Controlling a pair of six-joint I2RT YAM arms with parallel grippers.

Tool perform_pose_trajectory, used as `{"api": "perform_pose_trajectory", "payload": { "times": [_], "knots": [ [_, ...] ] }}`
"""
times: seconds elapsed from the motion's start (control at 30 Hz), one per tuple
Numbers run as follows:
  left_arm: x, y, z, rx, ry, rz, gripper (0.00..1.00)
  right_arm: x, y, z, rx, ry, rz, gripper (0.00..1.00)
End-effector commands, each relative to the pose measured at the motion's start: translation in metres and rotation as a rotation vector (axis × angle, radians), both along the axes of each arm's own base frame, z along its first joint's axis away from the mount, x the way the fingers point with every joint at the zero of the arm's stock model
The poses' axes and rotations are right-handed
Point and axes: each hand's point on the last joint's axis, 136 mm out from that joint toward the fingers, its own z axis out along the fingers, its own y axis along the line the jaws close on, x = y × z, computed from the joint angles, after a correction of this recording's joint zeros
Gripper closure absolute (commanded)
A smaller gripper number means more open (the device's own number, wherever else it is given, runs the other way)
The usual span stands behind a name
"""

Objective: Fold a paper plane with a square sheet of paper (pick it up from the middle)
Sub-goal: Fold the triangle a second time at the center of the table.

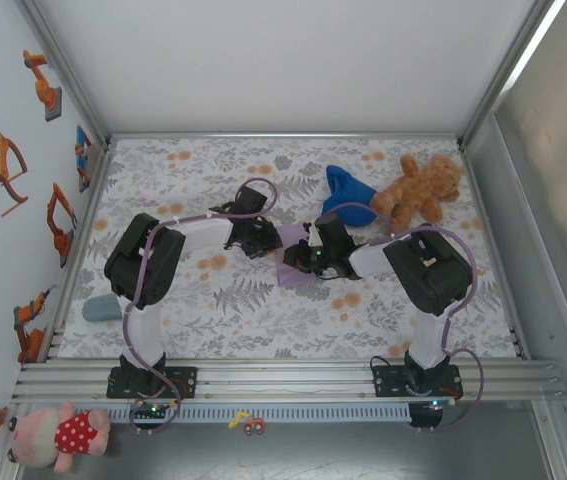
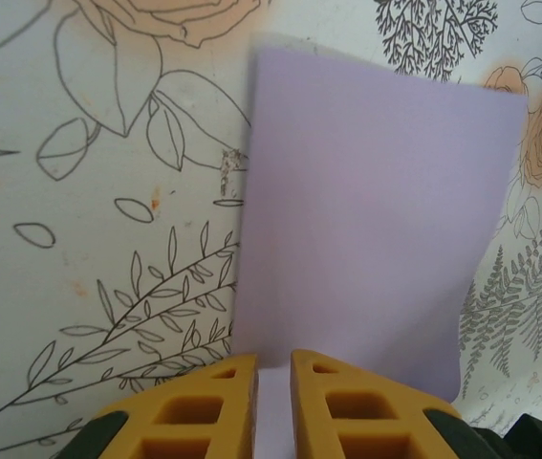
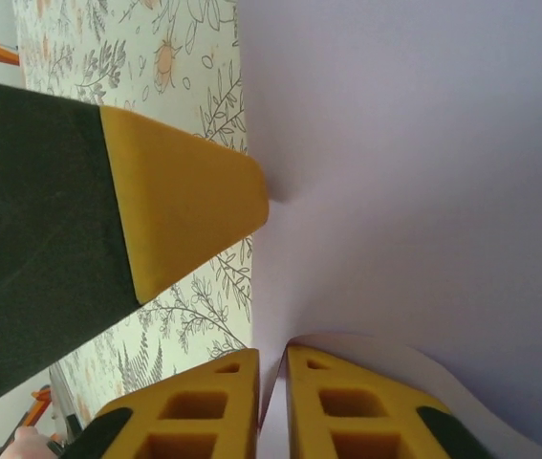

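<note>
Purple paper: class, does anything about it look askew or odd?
Yes. The purple paper is not lying flat: its edge beside the right pincer bows into a curl, showing its pale underside.

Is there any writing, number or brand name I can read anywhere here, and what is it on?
None readable.
The purple paper is blank; the wall stickers and flowered table show only pictures.
The small toy by the rail is too small to tell.

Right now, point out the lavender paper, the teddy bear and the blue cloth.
lavender paper (image 2: 366,220), left wrist view, middle of sheet.
teddy bear (image 1: 413,197), top external view, its body.
blue cloth (image 1: 346,197), top external view, centre of bundle.
</note>
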Motion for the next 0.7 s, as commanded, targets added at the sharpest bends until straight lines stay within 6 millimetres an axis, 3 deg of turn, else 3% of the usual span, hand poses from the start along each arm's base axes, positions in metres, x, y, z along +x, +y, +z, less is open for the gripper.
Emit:
{"api": "perform_pose_trajectory", "payload": {
  "times": [0.0,0.3,0.5,0.67],
  "knots": [
    [0.007,0.012,0.029,0.010,-0.044,0.025,0.81,-0.009,-0.012,-0.023,-0.097,0.046,-0.008,0.81],
    [0.012,0.048,0.045,0.032,-0.100,0.099,0.76,-0.008,-0.014,-0.021,-0.122,0.036,-0.004,0.72],
    [0.003,0.043,0.053,-0.031,-0.120,0.083,0.77,-0.010,-0.022,-0.025,-0.177,0.040,-0.003,0.72],
    [-0.012,0.029,0.052,-0.075,-0.124,0.033,0.82,-0.013,-0.028,-0.031,-0.237,0.057,0.008,0.86]
  ]
}}
